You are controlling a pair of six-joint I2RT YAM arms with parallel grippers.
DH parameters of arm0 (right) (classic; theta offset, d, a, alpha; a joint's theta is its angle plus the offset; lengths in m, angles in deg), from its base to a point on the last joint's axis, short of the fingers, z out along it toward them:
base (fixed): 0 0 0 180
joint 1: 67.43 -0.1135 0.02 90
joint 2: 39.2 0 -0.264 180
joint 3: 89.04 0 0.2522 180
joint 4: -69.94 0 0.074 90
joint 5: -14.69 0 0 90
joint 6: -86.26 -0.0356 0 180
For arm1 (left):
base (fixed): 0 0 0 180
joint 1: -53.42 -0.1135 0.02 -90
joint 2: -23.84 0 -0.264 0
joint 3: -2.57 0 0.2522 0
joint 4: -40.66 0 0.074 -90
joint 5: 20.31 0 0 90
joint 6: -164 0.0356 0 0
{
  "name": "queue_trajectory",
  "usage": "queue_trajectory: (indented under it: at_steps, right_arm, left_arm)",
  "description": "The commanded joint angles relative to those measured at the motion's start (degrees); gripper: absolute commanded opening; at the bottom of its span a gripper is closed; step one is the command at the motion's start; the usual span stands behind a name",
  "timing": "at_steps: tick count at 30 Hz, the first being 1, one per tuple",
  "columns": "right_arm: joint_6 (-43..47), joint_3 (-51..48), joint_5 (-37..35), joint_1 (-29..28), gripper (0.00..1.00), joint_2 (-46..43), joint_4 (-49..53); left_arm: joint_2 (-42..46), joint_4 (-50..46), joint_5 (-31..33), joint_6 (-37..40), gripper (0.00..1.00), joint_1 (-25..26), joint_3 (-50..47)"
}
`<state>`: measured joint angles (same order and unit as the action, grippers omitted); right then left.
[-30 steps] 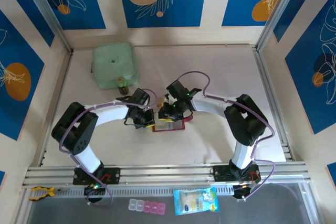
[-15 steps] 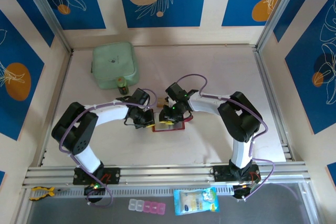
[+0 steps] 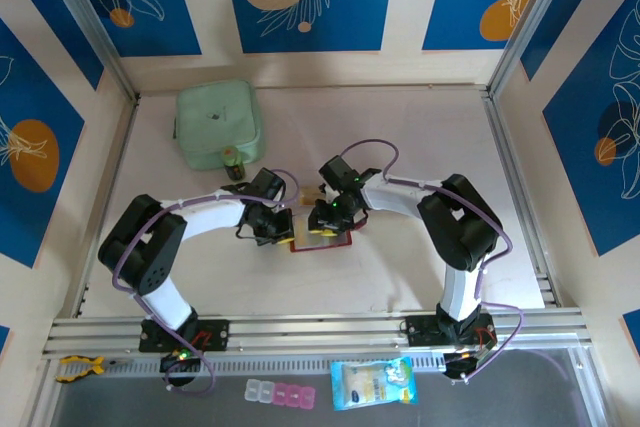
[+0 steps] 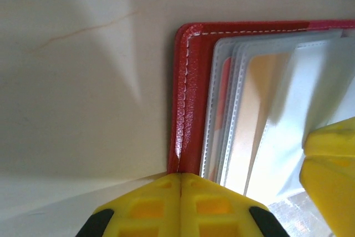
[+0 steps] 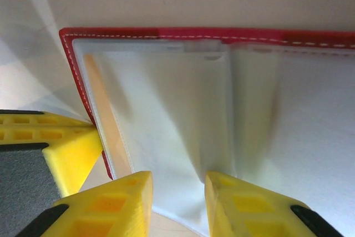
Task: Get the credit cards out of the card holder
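White arms (image 3: 205, 215) bent inward over card holder (image 3: 322, 241)

Card holder (image 4: 188, 81) cut off rightward

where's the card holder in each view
top external: card holder in the middle of the picture.
left wrist: right half, corner at upper middle.
right wrist: open across most of the frame.
shared landmark: its white-stitched red border.

Top external looks down from behind the arm bases (image 3: 445, 327) over the whole worktop (image 3: 420, 147); the 2 wrist views, very near, share the card holder (image 4: 189, 81).
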<state>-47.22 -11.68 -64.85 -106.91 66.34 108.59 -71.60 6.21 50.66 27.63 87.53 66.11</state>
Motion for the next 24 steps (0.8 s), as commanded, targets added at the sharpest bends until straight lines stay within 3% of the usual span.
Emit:
queue_trajectory:
  at_steps: [1, 14, 24]
  right_arm:
    - [0.87, -2.11, -0.04, 0.85, 0.31, -1.90, 0.91]
    - [-1.87, -6.74, 5.28, 2.70, 0.29, -2.69, -5.80]
    - [-5.99, -10.15, 8.42, 2.83, 0.28, -3.20, -11.15]
  left_arm:
    - [-0.66, -3.61, 1.01, 1.12, 0.05, -0.38, 1.20]
    - [2.44, -5.49, 1.61, 0.86, 0.07, -0.38, 4.85]
    - [1.06, -4.88, -1.58, -0.33, 0.10, 1.45, 8.07]
